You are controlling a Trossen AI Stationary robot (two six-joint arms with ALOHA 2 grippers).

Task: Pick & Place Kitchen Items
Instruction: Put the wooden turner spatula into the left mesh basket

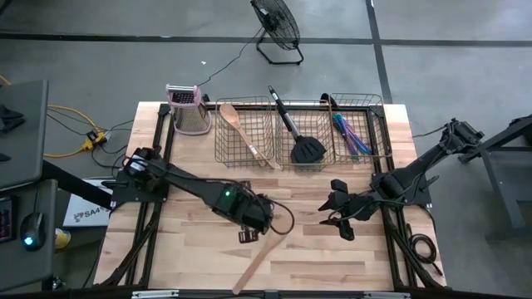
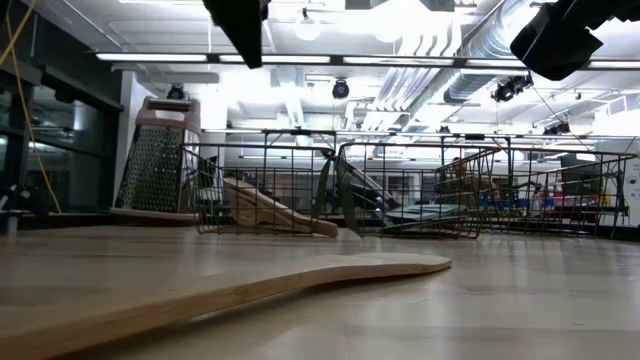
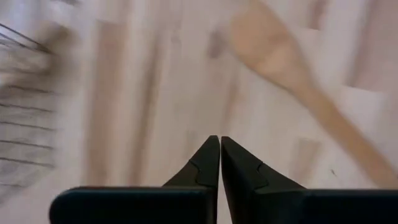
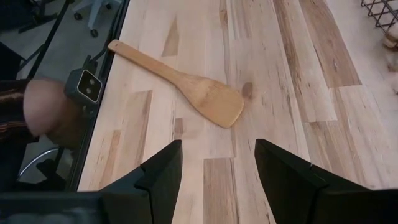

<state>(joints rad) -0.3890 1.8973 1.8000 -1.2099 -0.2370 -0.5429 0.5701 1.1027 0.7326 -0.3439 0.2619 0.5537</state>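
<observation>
A light wooden spatula [image 1: 258,262] lies flat on the table near its front edge, its blade [image 4: 214,102] toward the far side; it also shows in the low view [image 2: 300,280] and the left wrist view [image 3: 292,68]. My left gripper [image 3: 219,146] is shut with nothing between its fingers and hangs above the table [image 1: 248,234], just beyond the spatula's blade. My right gripper [image 4: 217,149] stands open and empty to the right of the spatula [image 1: 337,212].
Three wire baskets stand along the far edge. The left one [image 1: 224,154] holds a wooden spoon [image 1: 237,124], the middle one a black spatula [image 1: 303,145], the right one blue-purple cutlery [image 1: 349,133]. A metal grater [image 1: 189,108] stands left of the baskets.
</observation>
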